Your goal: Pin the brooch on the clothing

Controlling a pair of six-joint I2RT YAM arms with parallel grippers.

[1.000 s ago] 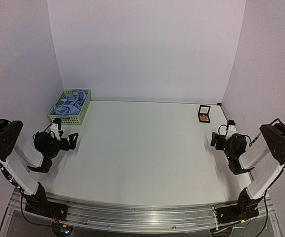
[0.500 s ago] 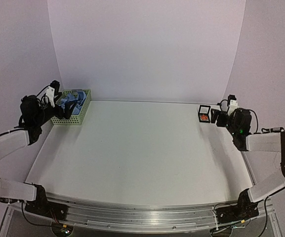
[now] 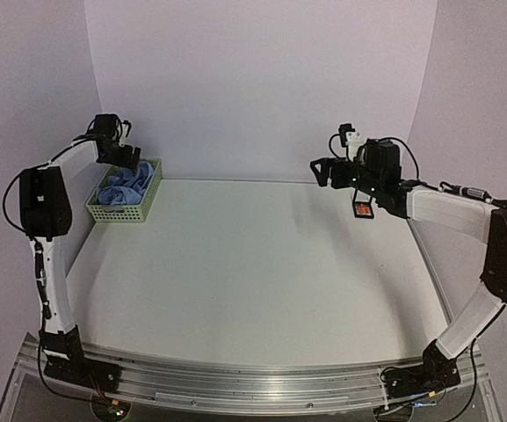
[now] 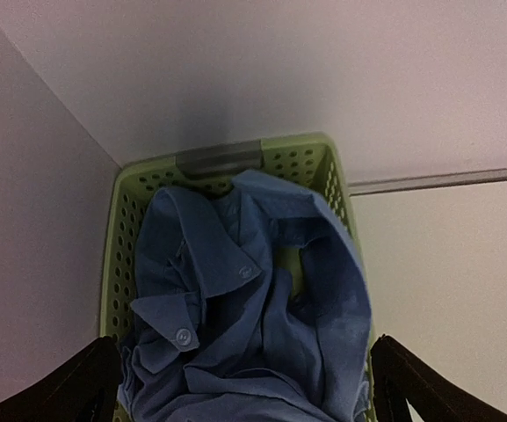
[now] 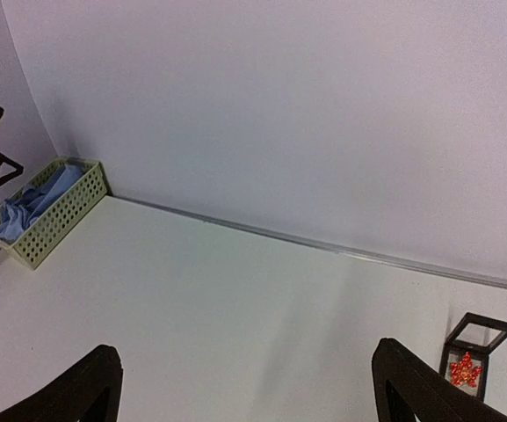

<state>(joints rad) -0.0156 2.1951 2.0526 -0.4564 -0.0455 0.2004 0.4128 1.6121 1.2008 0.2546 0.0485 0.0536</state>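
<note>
The clothing, a crumpled light blue shirt [image 4: 244, 316], fills the pale green basket [image 4: 227, 158] at the table's far left corner [image 3: 126, 195]. My left gripper [image 4: 244, 352] hangs open just above it, fingers either side of the shirt and touching nothing. In the top view the left gripper [image 3: 126, 158] sits over the basket's far end. The brooch [image 5: 465, 370], tiny and orange-red, lies in a small black box [image 5: 474, 347] at the far right. My right gripper [image 3: 323, 171] is raised left of that box, open and empty, facing the table's middle [image 5: 246, 352].
The back wall and left wall close in round the basket [image 5: 47, 211]. The black box [image 3: 363, 209] is partly hidden behind my right forearm in the top view. Bare white tabletop [image 3: 253, 264] lies between basket and box.
The left arm has swung further up, over the basket. The right gripper has lifted and moved left, away from beside the box. Both stayed open.
</note>
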